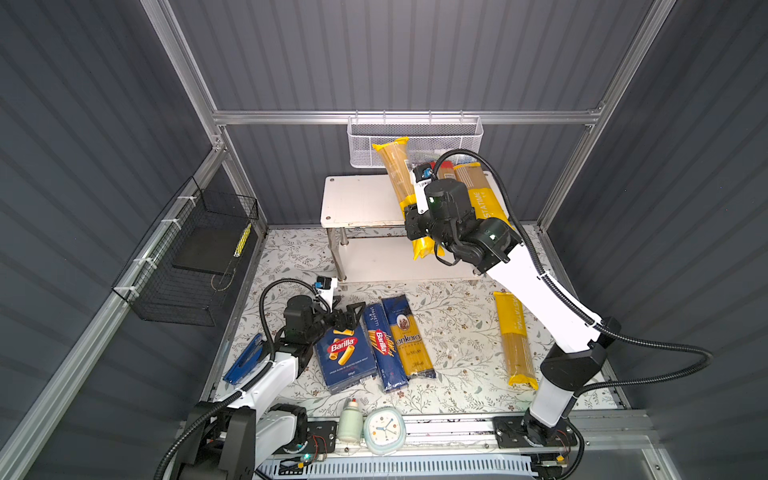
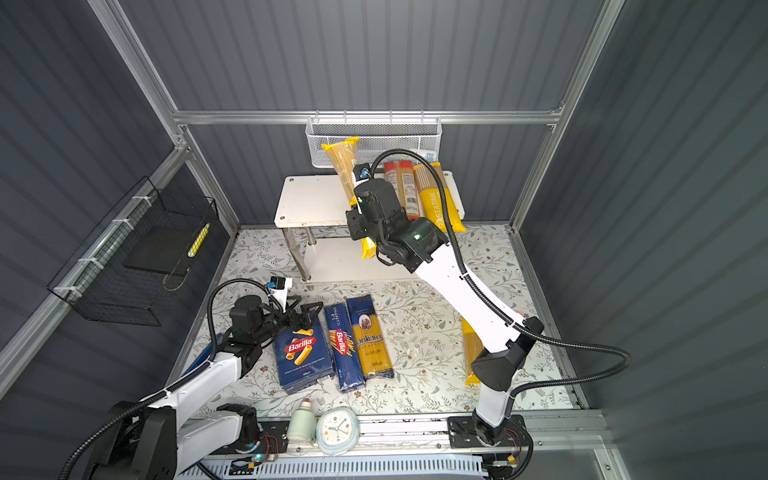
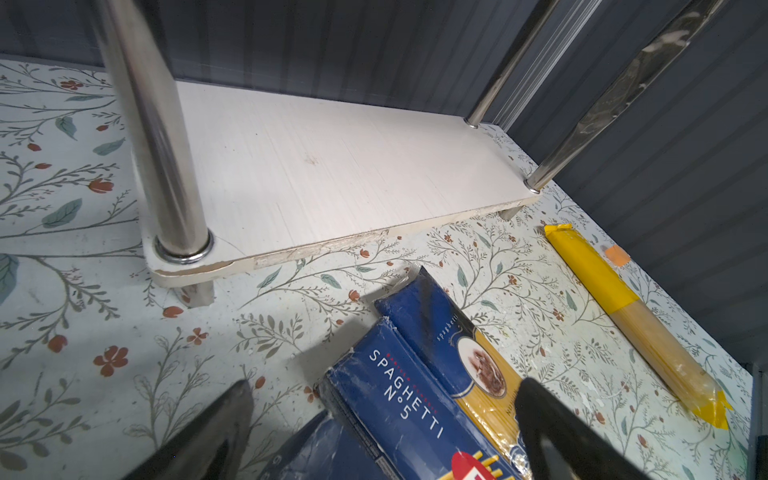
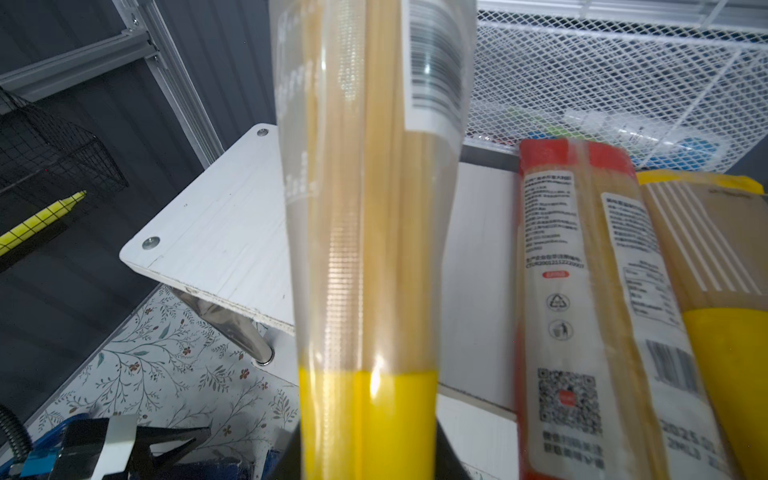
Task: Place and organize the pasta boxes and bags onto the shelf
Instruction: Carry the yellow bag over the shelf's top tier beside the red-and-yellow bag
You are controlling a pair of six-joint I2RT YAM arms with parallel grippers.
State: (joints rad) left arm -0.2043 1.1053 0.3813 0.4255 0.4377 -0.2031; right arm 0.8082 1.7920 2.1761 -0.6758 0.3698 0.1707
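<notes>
- The right gripper point(image 1: 414, 222) is clamping its jaws around the yellow near end of a yellow-and-clear spaghetti bag point(image 1: 397, 170), holding it above the shelf point(image 1: 357, 199).
- That bag's long axis is running near to far, with the far end tilting up and leftward toward the white mesh basket point(image 1: 436, 129).
- Two bags are lying on the right of the shelf's top board, a red bag point(image 2: 401, 187) and a second yellow bag point(image 1: 480, 195), both pointing near to far.
- A third yellow bag point(image 1: 515, 340) is lying on the floral mat at right, lengthwise near to far.
- Two Barilla boxes, the wide box point(image 1: 343, 357) and the narrow box point(image 1: 382, 345), are lying side by side with the blue ankara bag point(image 1: 409, 338), all running near to far and leaning slightly left at the far end.
- The left gripper point(image 1: 351, 313) is hovering with jaws spread over the boxes' far ends.
- The count: five bags, two boxes.
</notes>
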